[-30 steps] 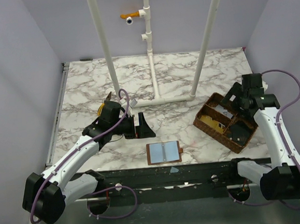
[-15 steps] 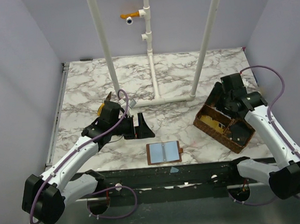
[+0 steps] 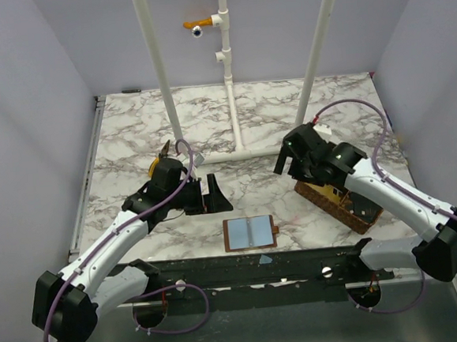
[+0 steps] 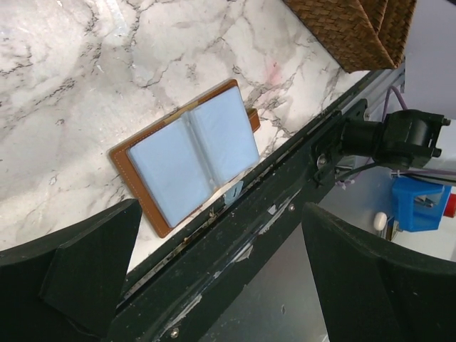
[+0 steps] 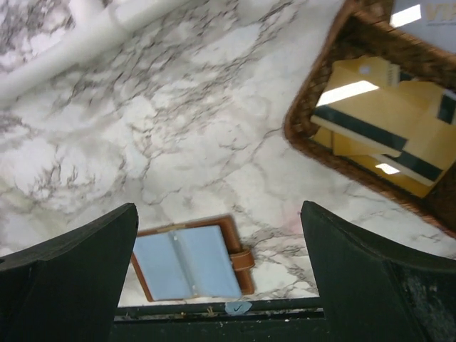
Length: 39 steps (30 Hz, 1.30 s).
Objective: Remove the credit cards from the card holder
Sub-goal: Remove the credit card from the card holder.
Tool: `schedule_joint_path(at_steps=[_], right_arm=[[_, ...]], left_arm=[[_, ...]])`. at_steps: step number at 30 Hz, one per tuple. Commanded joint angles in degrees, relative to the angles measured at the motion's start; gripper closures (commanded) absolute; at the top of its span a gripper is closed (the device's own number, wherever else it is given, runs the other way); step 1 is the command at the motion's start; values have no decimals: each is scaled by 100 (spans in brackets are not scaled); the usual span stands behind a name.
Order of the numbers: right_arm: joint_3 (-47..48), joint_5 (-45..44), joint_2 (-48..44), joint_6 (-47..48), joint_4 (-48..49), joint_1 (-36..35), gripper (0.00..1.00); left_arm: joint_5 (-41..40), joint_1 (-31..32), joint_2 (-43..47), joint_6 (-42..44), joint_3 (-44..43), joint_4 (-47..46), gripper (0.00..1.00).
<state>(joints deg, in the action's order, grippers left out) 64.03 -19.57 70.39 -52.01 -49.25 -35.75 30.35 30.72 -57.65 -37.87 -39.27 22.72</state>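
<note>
The card holder [image 3: 250, 233] lies open and flat near the table's front edge, brown leather with blue-grey pockets up and its snap tab to the right; it also shows in the left wrist view [image 4: 189, 146] and the right wrist view [image 5: 189, 263]. No card shows in its pockets. Yellowish credit cards [image 5: 370, 107] with dark stripes lie in the woven basket [image 5: 299, 135]. My left gripper [image 3: 213, 193] hovers open behind and left of the holder, its jaws [image 4: 221, 214] empty. My right gripper [image 3: 285, 162] is open and empty [image 5: 219, 210], above the marble between basket and holder.
The brown woven divided basket [image 3: 326, 200] stands at the right, partly under my right arm, and shows at the top of the left wrist view [image 4: 356, 28]. A white pipe frame [image 3: 243, 150] stands on the table's middle back. The black front rail [image 4: 285, 206] runs just in front of the holder.
My right arm has swung left from over the basket's far side to above the marble left of the basket. The left arm has barely shifted. Both grippers stayed open.
</note>
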Motion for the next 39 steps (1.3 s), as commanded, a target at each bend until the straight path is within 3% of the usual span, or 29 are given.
schedule_joint_path(at_steps=[1,9,27,35,39], right_arm=[[228,-482,350,-519,205,-806,0],[300,-589,985,-774,565,-1896,0],[-48,-252,1268,-716,1485,-2629,0],[-45,-140,1976,-714,1834,-3315,0],[-25,-70,2382,-889,1858,-3520,7]], left_arm=[[-354,-11,155,-71,68,150,2],[-749,-13,278,-164,85,362,2],[-1433,-301,679,-351,277,746,2],[-1582,-476,790,-417,486,841,2],[-1569,-557,910,-424,618,890,2]])
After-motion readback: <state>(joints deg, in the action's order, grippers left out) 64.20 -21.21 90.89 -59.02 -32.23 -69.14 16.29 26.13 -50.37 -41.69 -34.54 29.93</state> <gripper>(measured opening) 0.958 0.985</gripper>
